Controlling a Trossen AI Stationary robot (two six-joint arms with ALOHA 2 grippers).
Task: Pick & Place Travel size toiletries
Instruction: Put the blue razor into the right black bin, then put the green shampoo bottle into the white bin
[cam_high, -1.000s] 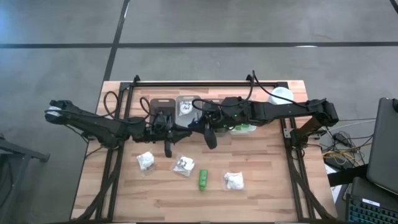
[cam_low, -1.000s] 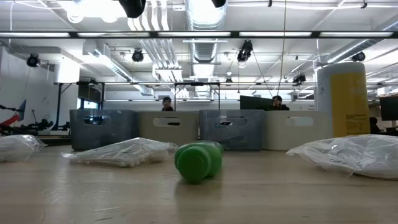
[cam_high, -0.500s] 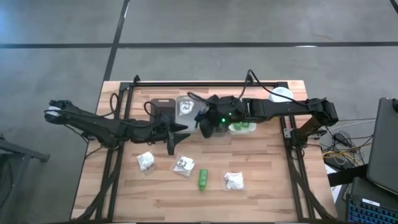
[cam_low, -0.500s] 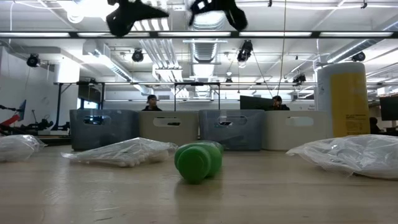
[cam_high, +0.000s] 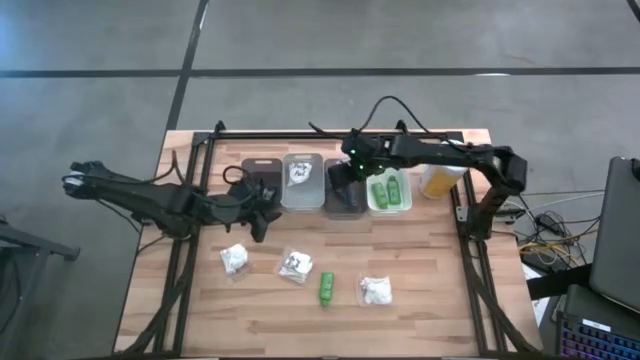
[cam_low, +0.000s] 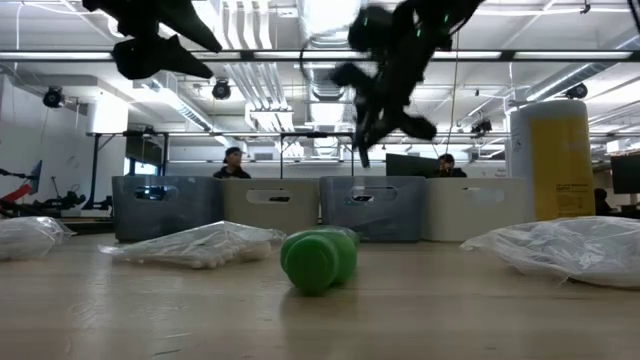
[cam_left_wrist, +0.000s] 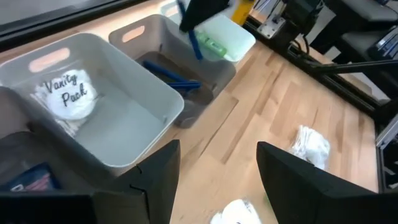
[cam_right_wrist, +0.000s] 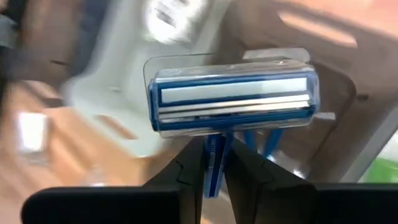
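Note:
My right gripper (cam_high: 346, 178) hovers over the grey bin (cam_high: 342, 198), shut on a blue-handled razor (cam_right_wrist: 231, 93) with a clear cover on its head. More blue razors (cam_left_wrist: 171, 71) lie in that bin. My left gripper (cam_high: 262, 212) stands open above the table in front of the dark bin (cam_high: 262, 178), with nothing between its fingers (cam_left_wrist: 155, 171). On the near half of the table lie three white wrapped packets (cam_high: 234, 258) (cam_high: 295, 265) (cam_high: 376, 290) and a green bottle (cam_high: 326, 288) on its side. My right gripper pinches the razor's blue handle (cam_right_wrist: 215, 163) between its two fingers, just behind the head. The fingers slant downward, and the handle runs across them. The razor's head (cam_right_wrist: 231, 93) juts out past the fingertips, lifted clear above the grey bin.
Four bins stand in a row at the far side. The white one (cam_high: 302, 182) holds a "Vanity Pack" packet (cam_left_wrist: 68, 99), and the rightmost (cam_high: 388, 192) holds green bottles. A tall yellow bottle (cam_high: 437, 180) stands to the right of the bins. People sit in the room beyond the table.
My right gripper has carried the razor toward the far edge and down over the grey bin, tipping downward and rolling as it went. My left gripper has opened, drawn back toward the table's left and sunk a little.

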